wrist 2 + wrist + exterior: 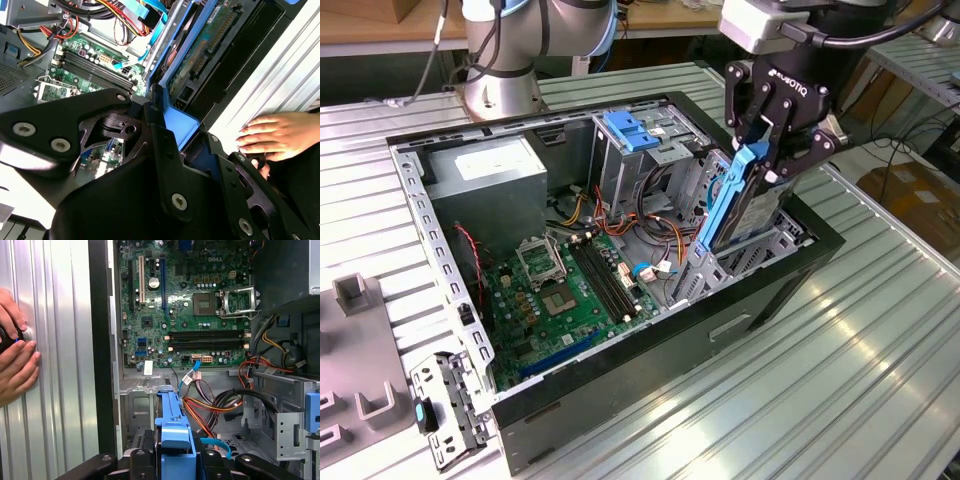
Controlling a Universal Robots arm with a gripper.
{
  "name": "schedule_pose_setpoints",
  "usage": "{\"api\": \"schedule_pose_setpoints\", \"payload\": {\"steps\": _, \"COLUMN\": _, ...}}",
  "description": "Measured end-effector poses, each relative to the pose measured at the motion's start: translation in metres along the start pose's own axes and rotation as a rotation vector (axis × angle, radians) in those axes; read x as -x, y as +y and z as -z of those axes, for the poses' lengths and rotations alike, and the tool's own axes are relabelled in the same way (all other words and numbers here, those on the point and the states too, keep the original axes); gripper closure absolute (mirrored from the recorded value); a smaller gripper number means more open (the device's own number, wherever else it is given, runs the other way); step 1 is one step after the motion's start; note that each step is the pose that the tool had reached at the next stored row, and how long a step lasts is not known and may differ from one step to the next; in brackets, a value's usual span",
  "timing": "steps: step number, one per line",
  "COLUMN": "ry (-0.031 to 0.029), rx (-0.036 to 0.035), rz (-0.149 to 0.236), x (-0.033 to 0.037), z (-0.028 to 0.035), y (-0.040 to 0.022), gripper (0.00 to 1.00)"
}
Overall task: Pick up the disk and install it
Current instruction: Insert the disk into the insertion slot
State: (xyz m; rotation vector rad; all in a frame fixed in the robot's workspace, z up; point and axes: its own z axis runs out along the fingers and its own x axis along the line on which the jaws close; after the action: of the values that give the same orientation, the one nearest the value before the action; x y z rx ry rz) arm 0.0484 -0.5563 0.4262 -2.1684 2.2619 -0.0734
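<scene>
the tool (765, 162) pinches the disk (735, 205) at its upper end, tilted over the open case (650, 365).

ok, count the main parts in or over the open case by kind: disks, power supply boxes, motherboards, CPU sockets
disk, clamped in the gripper: 1
grey power supply box: 1
motherboard: 1
CPU socket: 1
Total: 4
</scene>
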Motion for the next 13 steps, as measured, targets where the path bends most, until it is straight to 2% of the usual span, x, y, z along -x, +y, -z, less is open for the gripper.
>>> {"api": "schedule_pose_setpoints", "payload": {"steps": 3, "ry": -0.0001, "rx": 0.0016, "rz": 0.0, "x": 0.0, "z": -0.0041, "y": 0.0002, "gripper": 0.63}}
{"api": "schedule_pose_setpoints", "payload": {"steps": 8, "ry": 0.0, "rx": 0.0031, "rz": 0.0, "x": 0.0, "z": -0.018, "y": 0.0007, "gripper": 0.63}}
{"api": "schedule_pose_setpoints", "payload": {"steps": 13, "ry": 0.0, "rx": 0.0042, "rz": 0.0, "x": 0.0, "z": -0.0241, "y": 0.0009, "gripper": 0.63}}
